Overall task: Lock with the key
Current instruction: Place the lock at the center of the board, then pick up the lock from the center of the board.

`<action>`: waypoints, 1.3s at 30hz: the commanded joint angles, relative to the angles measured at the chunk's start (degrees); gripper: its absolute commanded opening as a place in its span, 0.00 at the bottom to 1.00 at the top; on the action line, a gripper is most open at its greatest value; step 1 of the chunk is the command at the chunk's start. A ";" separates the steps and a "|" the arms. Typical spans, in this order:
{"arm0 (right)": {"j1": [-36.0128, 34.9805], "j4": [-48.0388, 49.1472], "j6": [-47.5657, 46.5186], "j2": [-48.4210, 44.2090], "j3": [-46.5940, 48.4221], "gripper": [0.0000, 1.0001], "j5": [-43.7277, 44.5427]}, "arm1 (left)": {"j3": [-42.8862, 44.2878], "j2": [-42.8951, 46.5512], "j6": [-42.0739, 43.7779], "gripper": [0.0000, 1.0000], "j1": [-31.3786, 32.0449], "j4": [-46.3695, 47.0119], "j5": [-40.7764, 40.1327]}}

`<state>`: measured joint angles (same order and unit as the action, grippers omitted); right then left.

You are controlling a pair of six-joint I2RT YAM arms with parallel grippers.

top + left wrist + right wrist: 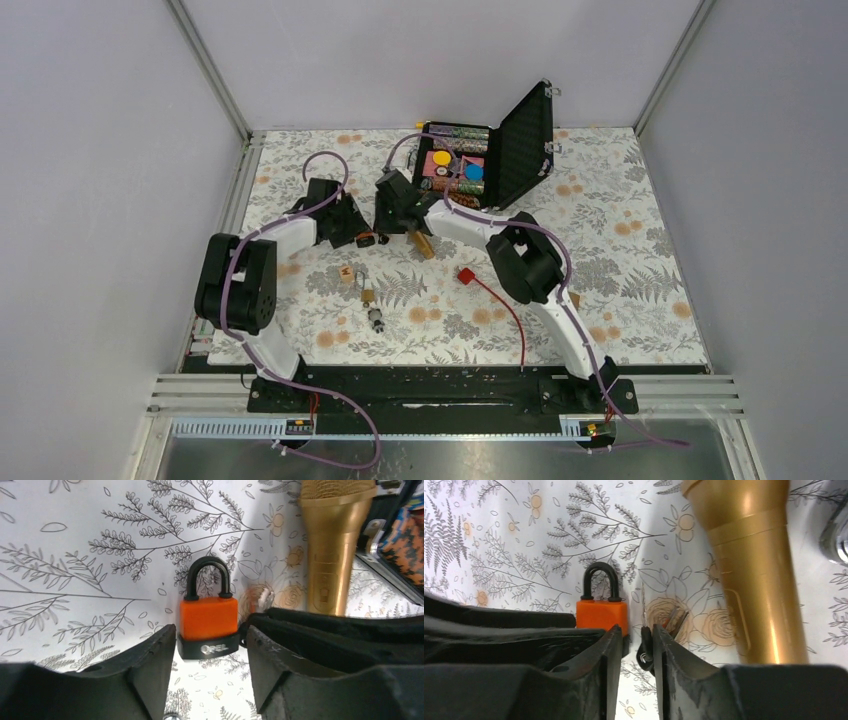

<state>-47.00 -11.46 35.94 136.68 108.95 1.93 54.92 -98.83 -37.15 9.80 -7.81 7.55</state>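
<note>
An orange padlock (207, 617) with a black shackle lies on the floral mat, also seen in the top view (366, 240) and the right wrist view (601, 615). My left gripper (207, 636) is open, a finger on either side of the padlock's black base, with small gaps showing. My right gripper (636, 632) is nearly closed just right of the padlock. The black key head (644, 650) stands between its jaws against the right finger, with a gap to the left finger. Silver key blades (676, 620) lie just beyond. In the top view both grippers (350, 230) (397, 222) meet over the padlock.
A gold microphone (423, 244) lies right beside the right gripper. An open black case (490, 155) with coloured items stands behind. A small brass lock (368, 295), a wooden block (347, 272), a silver piece (377, 320) and a red plug on a red cable (466, 275) lie nearer.
</note>
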 commanded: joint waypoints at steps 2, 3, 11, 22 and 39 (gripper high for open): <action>1.80 -0.24 1.84 -6.24 -1.59 0.45 -1.76 | 0.73 8.88 0.93 0.61 -0.44 -0.73 -3.63; 1.81 -0.25 1.44 -7.53 -2.57 0.49 -1.76 | 0.35 10.26 0.56 0.61 -0.45 -1.02 -3.73; -1.19 -3.03 -0.26 -19.10 -14.94 0.57 1.00 | -3.46 26.92 -1.88 0.67 -0.40 -6.24 -5.68; -18.65 -17.60 2.31 -13.47 -8.96 0.83 19.05 | -2.42 53.15 2.88 0.99 -0.27 -20.70 -11.57; -21.68 -27.49 5.85 -1.36 4.41 0.68 29.20 | -3.32 60.70 6.33 0.99 -0.22 -25.59 -11.33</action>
<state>-68.95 -36.29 41.85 134.15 108.68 27.59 51.51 -38.35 -32.53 9.65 -34.22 -3.73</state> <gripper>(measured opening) 0.684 0.989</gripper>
